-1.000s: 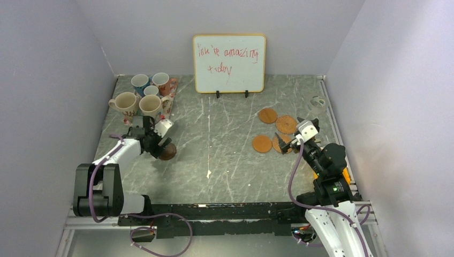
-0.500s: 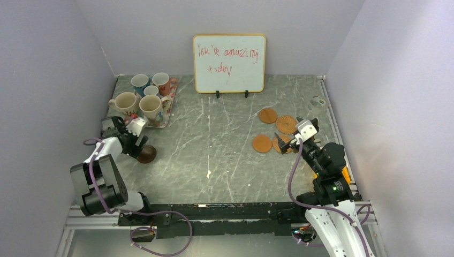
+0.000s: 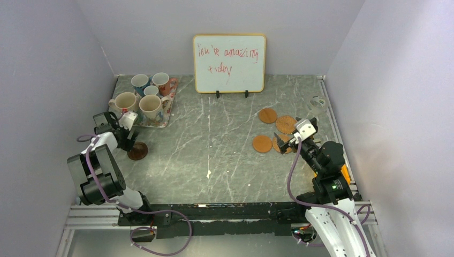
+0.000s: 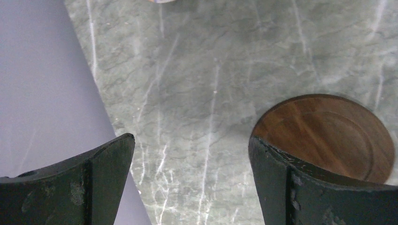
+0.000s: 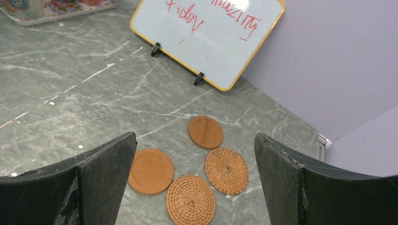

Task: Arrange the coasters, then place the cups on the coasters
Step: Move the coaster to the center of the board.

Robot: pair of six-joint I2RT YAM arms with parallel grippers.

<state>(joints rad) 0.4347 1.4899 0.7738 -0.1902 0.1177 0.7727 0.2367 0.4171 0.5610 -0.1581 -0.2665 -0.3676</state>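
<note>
We see left gripper (image 4: 190,145) spread wide over marble table (image 4: 197,70), dark coaster (image 4: 328,133) lying free beside one finger; right gripper (image 5: 195,140) likewise apart above tan coasters (image 5: 151,171).

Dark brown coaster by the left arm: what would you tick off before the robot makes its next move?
1. Left gripper open, holding nothing: ok.
2. Dark brown coaster flat on the table: ok.
3. Its edge clear of that gripper: cannot tell.
4. Right gripper open, empty: ok.
5. Tan coasters spread apart: not ok, bunched.
6. Cups on coasters: not ok, all on the tray.
</note>
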